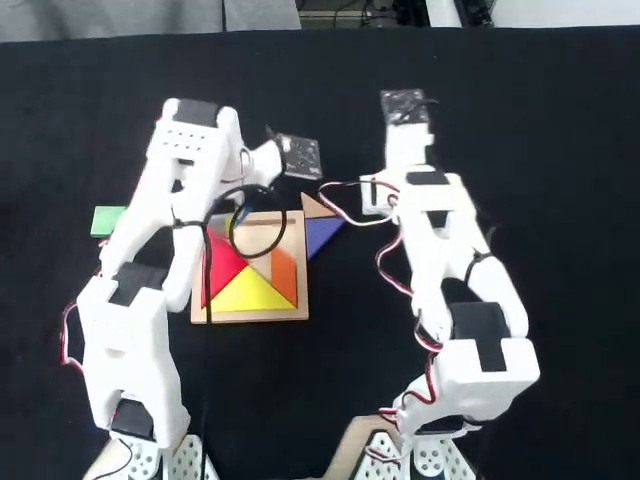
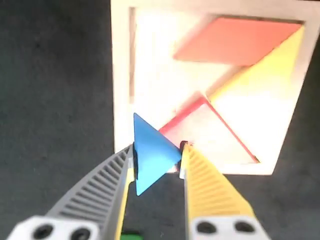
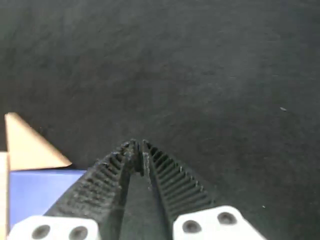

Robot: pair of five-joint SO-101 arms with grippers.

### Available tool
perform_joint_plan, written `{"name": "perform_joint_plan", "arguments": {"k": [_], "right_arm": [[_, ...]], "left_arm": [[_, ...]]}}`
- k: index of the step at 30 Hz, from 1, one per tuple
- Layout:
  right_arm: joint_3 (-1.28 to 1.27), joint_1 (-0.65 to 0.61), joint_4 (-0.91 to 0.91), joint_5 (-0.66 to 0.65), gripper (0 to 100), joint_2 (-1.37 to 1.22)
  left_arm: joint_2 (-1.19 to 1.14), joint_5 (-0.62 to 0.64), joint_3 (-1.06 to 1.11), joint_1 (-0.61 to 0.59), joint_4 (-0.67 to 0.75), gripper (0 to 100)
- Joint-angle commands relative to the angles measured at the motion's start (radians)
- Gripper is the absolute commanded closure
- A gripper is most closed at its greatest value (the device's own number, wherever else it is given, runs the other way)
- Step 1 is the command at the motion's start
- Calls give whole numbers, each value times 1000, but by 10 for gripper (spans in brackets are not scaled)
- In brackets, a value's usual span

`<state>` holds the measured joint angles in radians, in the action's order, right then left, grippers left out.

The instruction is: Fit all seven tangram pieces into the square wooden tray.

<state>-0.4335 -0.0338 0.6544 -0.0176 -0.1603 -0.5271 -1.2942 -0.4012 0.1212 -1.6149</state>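
Gripping a small blue triangle (image 2: 150,157) by its edges, the left pincer (image 2: 157,149) hangs over one corner of the square wooden tray (image 2: 120,75). The triangle lies flat between the ribbed fingers (image 2: 210,185), one grey and one yellow.

In the high view the tray (image 1: 250,315) lies on the black table (image 1: 500,120) between the two arms. Three pieces lie inside it: a red triangle (image 1: 225,262), a yellow triangle (image 1: 250,292) and an orange piece (image 1: 285,268). The rest of its floor is bare wood.

Just beside the tray's right rim lie a tan triangle (image 1: 316,207) and a darker blue piece (image 1: 322,235), touching each other. A green piece (image 1: 107,220) lies well apart, on the left side of the table.

The right pincer (image 3: 138,147) is clenched with nothing between its black fingers, low over the table near the tan triangle and the darker blue piece.
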Motion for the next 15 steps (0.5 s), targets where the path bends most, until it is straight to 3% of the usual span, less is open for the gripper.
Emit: {"name": "perform_joint_plan", "arguments": {"k": [1, 15], "right_arm": [[61, 31, -25, 26, 986, 10], [56, 26, -37, 26, 986, 8]], "left_arm": [[68, -6, 73, 39, 75, 927], [66, -5, 177, 31, 230, 923]]}}
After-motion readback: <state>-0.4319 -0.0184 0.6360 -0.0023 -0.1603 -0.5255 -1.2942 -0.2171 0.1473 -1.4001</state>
